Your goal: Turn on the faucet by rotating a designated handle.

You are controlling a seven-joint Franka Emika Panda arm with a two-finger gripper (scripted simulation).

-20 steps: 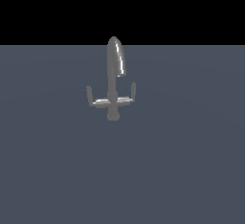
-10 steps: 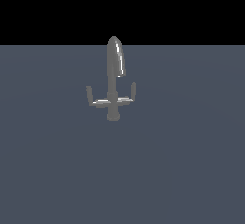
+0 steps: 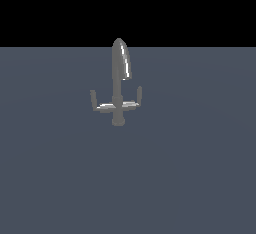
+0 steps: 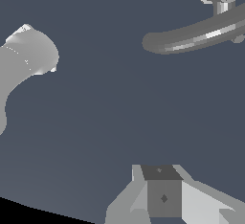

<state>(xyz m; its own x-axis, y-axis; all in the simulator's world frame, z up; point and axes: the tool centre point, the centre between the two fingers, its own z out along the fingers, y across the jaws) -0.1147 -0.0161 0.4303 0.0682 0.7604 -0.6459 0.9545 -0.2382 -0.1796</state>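
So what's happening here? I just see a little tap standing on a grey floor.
A robot arm is meant to turn on the faucet by rotating its handle, the thin glinting arm on the exterior view's left. The arm itself doesn't appear in the exterior view. Its wrist view shows part of the gripper close to faucet parts but touching nothing. Nothing is being held or turned at this moment.

The faucet is a small grey metal thing standing upright on the flat grey surface: tall bullet-shaped spout, thin stem down to a little round base. Two thin arms stick out sideways, each with an upturned tip. The handle is the arm on the exterior view's left — it's got a bright glint and lies roughly level.
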